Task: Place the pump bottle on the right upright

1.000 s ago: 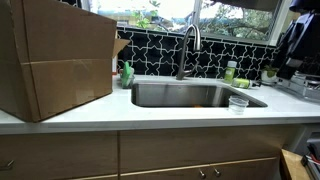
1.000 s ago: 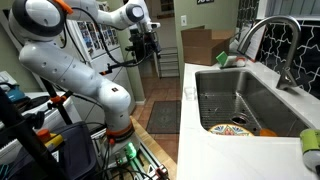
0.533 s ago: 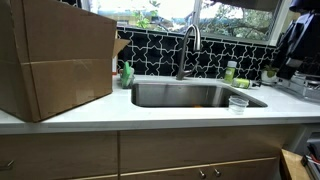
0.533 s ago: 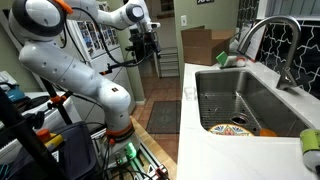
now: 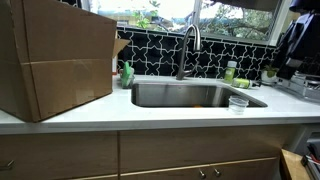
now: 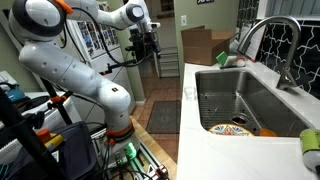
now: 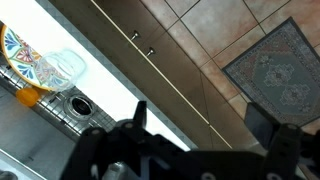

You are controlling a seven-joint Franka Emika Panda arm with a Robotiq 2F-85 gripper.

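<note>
- The small pale green plastic pump bottle with a whitish top point(image 5: 230, 72) sits at the back edge of the white desk point(image 5: 160, 115), behind the back right corner of the steel sink point(image 5: 180, 93). It stands upright.
- It is likely light, hollow and thin-walled, so it would give under a hard squeeze, and it may be slick this close to a sink.
- The best hold looks like across the body below the collar. The pump head could sink or twist.
- The tool point(image 6: 148, 45) hangs spread wide and empty over the floor, well apart from the desk.
- A clear plastic cup point(image 5: 238, 103) stands near the bottle toward the desk's front edge and would tip easily.
- The tall curved metal faucet point(image 5: 188, 50) rises nearby at the back edge.
- A brighter green bottle with a dark top point(image 5: 127, 72) lies beside the pale green one, and a large cardboard box point(image 5: 55, 60) sits at the far end.
</note>
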